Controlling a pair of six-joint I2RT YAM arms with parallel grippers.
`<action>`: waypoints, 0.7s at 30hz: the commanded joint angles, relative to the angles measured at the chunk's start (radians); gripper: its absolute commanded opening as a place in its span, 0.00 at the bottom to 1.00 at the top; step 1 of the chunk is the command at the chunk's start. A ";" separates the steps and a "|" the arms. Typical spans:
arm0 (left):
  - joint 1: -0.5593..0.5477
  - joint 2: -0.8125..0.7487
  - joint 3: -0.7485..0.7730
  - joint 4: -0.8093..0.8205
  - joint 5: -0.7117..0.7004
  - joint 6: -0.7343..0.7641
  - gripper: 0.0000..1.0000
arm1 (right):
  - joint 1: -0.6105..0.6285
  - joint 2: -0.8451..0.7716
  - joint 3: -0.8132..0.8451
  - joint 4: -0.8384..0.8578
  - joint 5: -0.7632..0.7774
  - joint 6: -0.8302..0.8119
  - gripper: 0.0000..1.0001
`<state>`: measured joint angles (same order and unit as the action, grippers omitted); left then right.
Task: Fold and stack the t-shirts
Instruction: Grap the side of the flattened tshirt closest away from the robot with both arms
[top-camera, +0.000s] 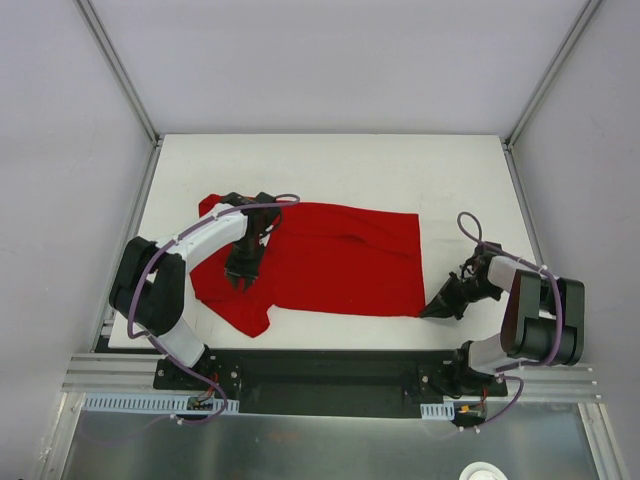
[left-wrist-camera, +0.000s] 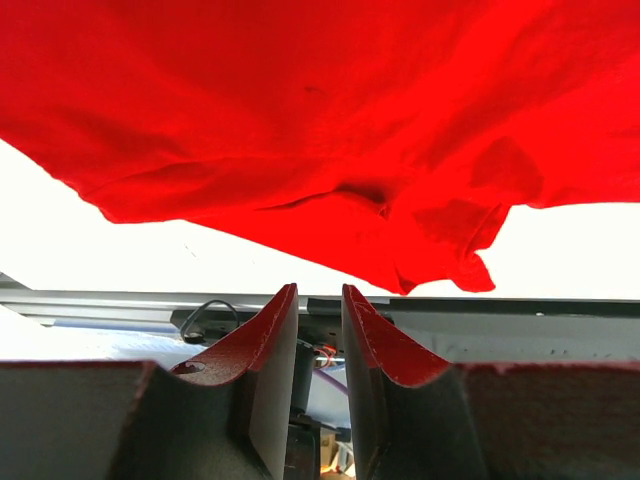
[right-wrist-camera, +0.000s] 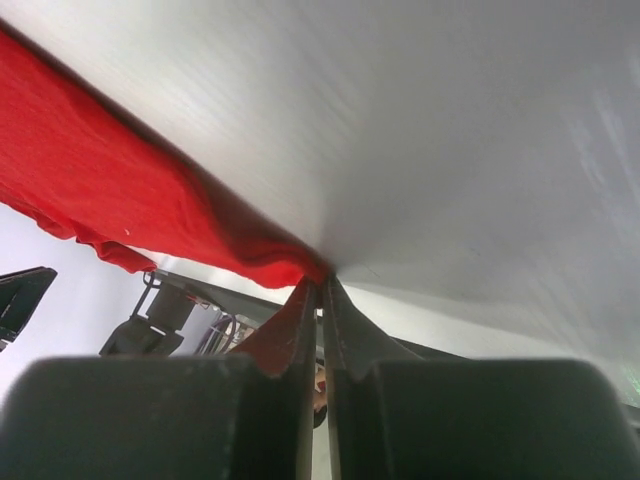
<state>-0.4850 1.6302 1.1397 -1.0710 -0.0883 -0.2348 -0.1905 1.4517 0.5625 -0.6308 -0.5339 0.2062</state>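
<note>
The red t-shirt (top-camera: 340, 255) lies spread across the white table (top-camera: 330, 160), with one sleeve hanging toward the front edge at the lower left. My left gripper (top-camera: 241, 278) is over the shirt's left part. In the left wrist view its jaws (left-wrist-camera: 320, 288) stand a narrow gap apart with nothing between them, and the shirt (left-wrist-camera: 300, 100) fills the top. My right gripper (top-camera: 428, 313) is at the shirt's near right corner. In the right wrist view its jaws (right-wrist-camera: 322, 280) are pressed together, and the shirt's edge (right-wrist-camera: 90, 190) runs into the tips.
A metal rail (top-camera: 330, 375) with both arm bases runs along the table's near edge. Grey enclosure walls stand at the left, right and back. White table surface shows behind the shirt and to its right.
</note>
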 joint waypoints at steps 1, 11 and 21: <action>-0.009 -0.012 0.049 -0.046 -0.028 -0.008 0.24 | 0.005 0.024 0.033 0.059 0.037 -0.037 0.05; -0.009 0.025 0.035 -0.064 0.002 -0.015 0.27 | 0.005 -0.020 0.096 0.003 -0.009 -0.067 0.01; -0.033 0.091 -0.004 -0.067 0.085 -0.003 0.52 | 0.005 -0.094 0.108 -0.069 -0.006 -0.100 0.01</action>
<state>-0.4965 1.7149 1.1522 -1.1046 -0.0437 -0.2428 -0.1902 1.3827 0.6506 -0.6552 -0.5385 0.1387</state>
